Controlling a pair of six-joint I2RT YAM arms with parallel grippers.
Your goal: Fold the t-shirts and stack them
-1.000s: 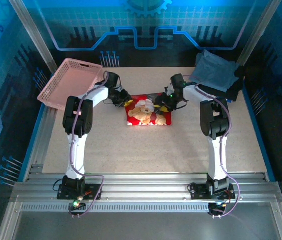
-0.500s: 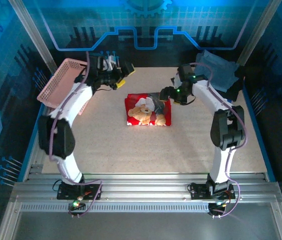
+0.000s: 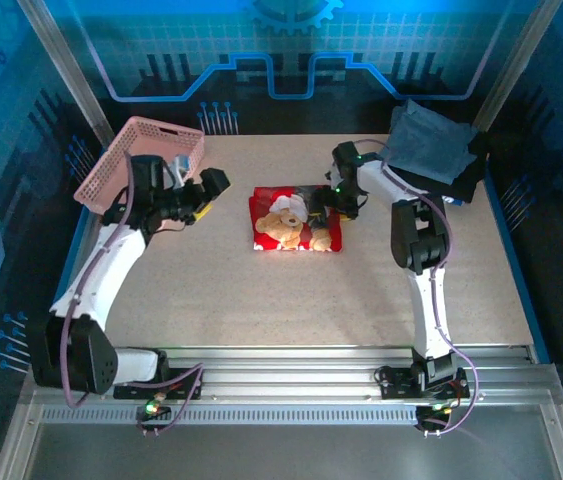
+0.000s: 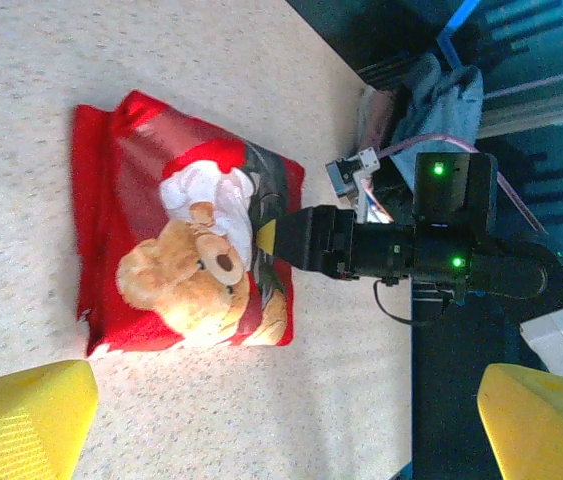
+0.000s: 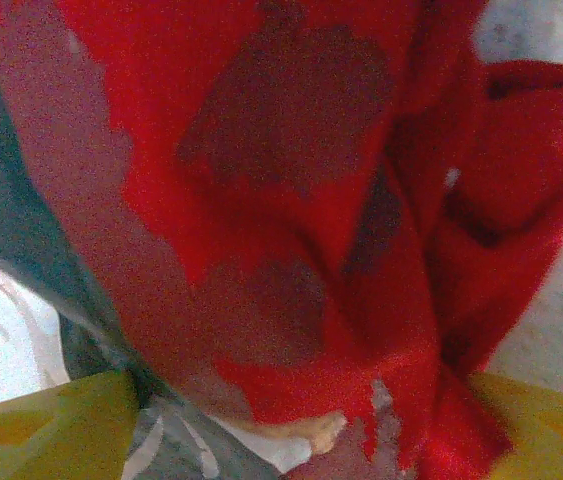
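Red t-shirt (image 3: 296,222), folded to a small rectangle, lies flat on the speckled beige table (image 3: 261,290), approx mid-width and toward the far half, bear print facing up.

L gripper (image 3: 204,192) hangs off to the shirt's left, apart from it, btwn the shirt and the pink mesh basket (image 3: 131,170) at the far-left corner. Jaws spread wide, nothing held. In the L wrist view both yellow fingertips (image 4: 21,425) sit at the lower corners w/ bare table in the gap.

R gripper (image 3: 325,205) is at the shirt's far-right edge, low over the cloth. In the R wrist view the red fabric is v. close and blurred. The yellow fingers (image 5: 46,425) stand well apart at either lower corner, w/ cloth lying btwn and under them, not pinched as far as can be seen.

Folded grey-blue shirts (image 3: 429,140) are piled at the far-right corner over a dark shirt (image 3: 469,178) whose edge pokes out on the right. That pile is well apart from the red one.
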